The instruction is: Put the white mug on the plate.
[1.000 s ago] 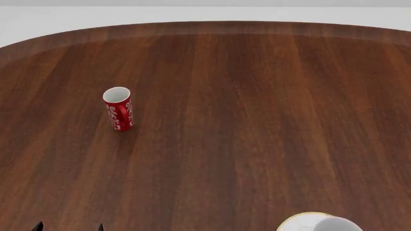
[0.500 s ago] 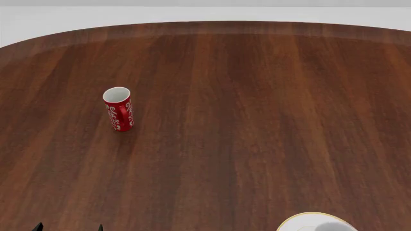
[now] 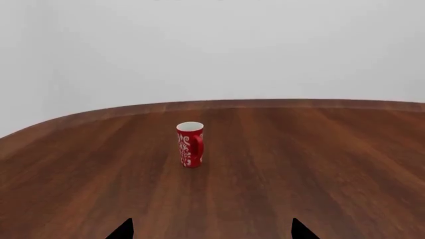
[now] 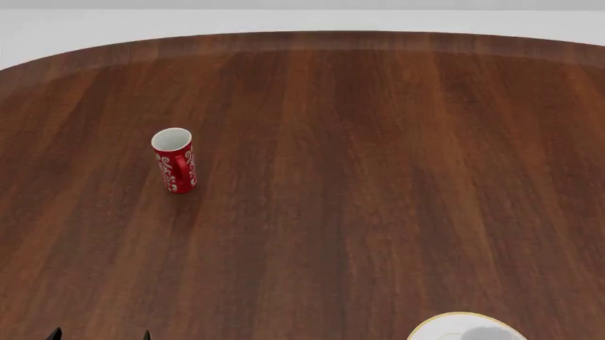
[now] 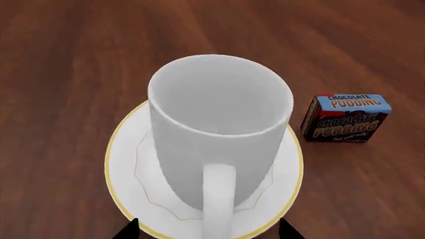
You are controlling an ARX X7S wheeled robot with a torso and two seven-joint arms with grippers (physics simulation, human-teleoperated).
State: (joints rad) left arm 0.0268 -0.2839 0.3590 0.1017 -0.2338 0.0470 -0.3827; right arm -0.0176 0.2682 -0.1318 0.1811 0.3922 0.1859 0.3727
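Note:
The white mug (image 5: 219,129) stands upright on the middle of the plate (image 5: 126,174), which is white with a golden rim; its handle (image 5: 219,199) points toward my right gripper. My right gripper (image 5: 209,230) is open. Its two dark fingertips sit wide apart on either side of the handle, without touching it. In the head view only the plate's far part and part of the mug's top show, at the bottom right. My left gripper (image 3: 211,230) is open and empty, low over the table near its front left (image 4: 101,334).
A small red mug with white swirls (image 4: 175,161) stands upright on the dark wooden table (image 4: 359,177), left of centre, and shows in the left wrist view (image 3: 190,144). A chocolate pudding box (image 5: 345,118) lies on the table close beside the plate.
In the head view the white mug's top has sunk partly out of sight at the bottom right, over the plate. The left gripper and the red mug have not moved.

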